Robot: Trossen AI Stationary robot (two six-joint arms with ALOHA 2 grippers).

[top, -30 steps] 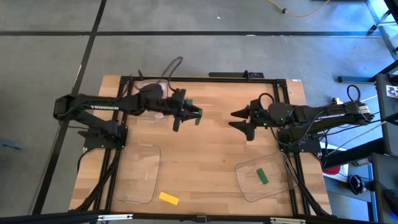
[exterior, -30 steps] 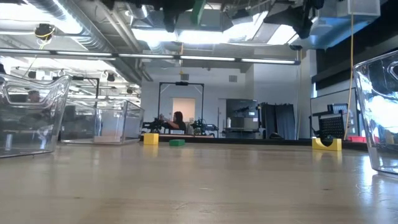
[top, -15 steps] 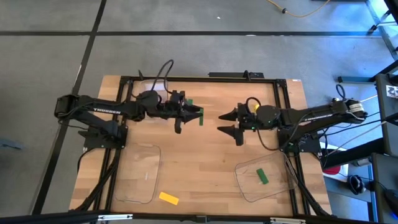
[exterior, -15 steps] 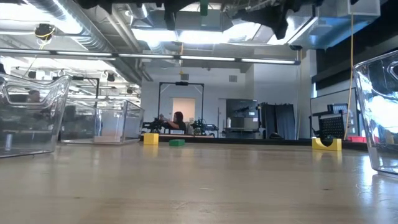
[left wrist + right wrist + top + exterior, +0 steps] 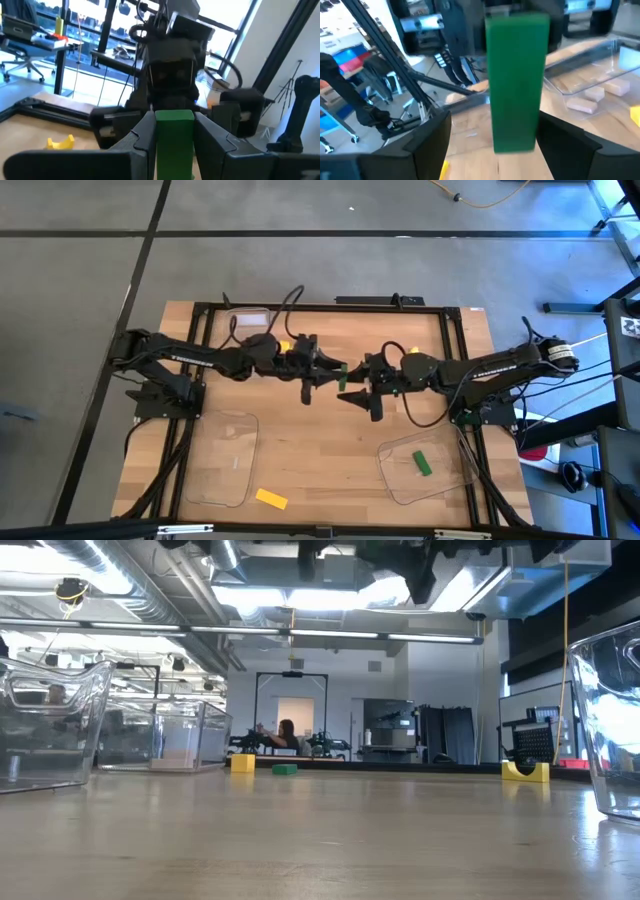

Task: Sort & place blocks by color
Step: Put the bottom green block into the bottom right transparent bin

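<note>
At the moment inspected, the two arms met over the middle of the wooden bench (image 5: 300, 460) for what appeared to be a mid-air handover of a small green rectangular block (image 5: 342, 376). The left hand (image 5: 328, 376) was clamped on that block, its two dark fingers (image 5: 145, 132) pressed against the block's flanks in the left wrist view, with the block's long side facing the right arm. The right hand (image 5: 358, 383) stood with its fingers spread wide — the block showed between them in the right wrist view, upright and centred, with a gap on the left side only.

Judgement on the step in hand: the receiving hand should be brought further onto the exposed side so that its fingers overlap a good length of the block before closing. The left hand should release only once the right grip is firm. Both wrists ought to be held steady and square to the block; a skewed approach could twist it out of the left grip, and from this height it would drop to the bench.

Elsewhere, a second green block (image 5: 421, 463) lay in the clear plastic tray (image 5: 392, 476) at the near right, which suggested the destination. A yellow rectangular block (image 5: 270, 498) lay on the bench beside the near-left clear tray (image 5: 222, 465). Tan wood-coloured blocks (image 5: 600, 96) lay in a far clear tray (image 5: 580, 60).
</note>
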